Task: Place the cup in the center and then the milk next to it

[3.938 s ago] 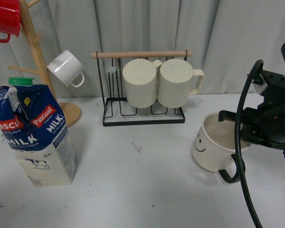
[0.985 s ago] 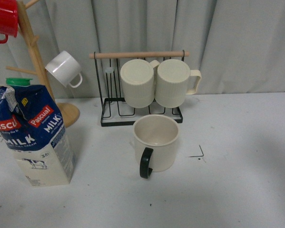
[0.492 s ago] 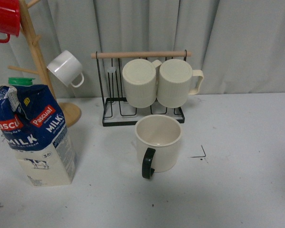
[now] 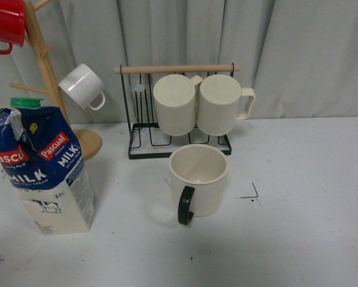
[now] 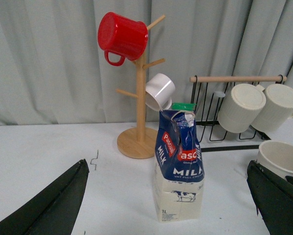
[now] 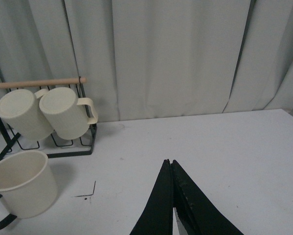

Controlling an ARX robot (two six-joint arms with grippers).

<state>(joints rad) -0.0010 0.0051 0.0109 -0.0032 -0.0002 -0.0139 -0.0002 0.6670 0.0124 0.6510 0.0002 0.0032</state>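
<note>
Inspecting my left claw (image 5: pixel 167 165) first: its 2 fingers (image 5: pixel 63 203) stand spread wide and hold nothing. The milk (image 5: pixel 179 186) stands upright straight ahead of it, lined up with the gap between the fingers and not touched by either.

My right claw (image 6: pixel 169 163) has its 2 fingers pressed together on nothing, over bare table (image 6: pixel 224 142). The cup (image 6: pixel 20 190) stands well apart from it, upright and free of any grip.

Neither arm shows in the front view. There the cup (image 4: pixel 198 179) sits at about the middle of the table, handle toward me, just in front of the wire rack (image 4: pixel 179 149) holding 2 ribbed mugs (image 4: pixel 196 104). The milk (image 4: pixel 44 173) is well apart from the cup, on my left claw's side, near the base of the wooden mug tree (image 4: pixel 44 78).

Finding: step 1, cup in the centre, appears complete. Step 2 is not yet done: the carton is ungripped and far from the cup. Outstanding work, in my judgement: close the left claw on the carton, carry it across and set it down beside the cup.
</note>
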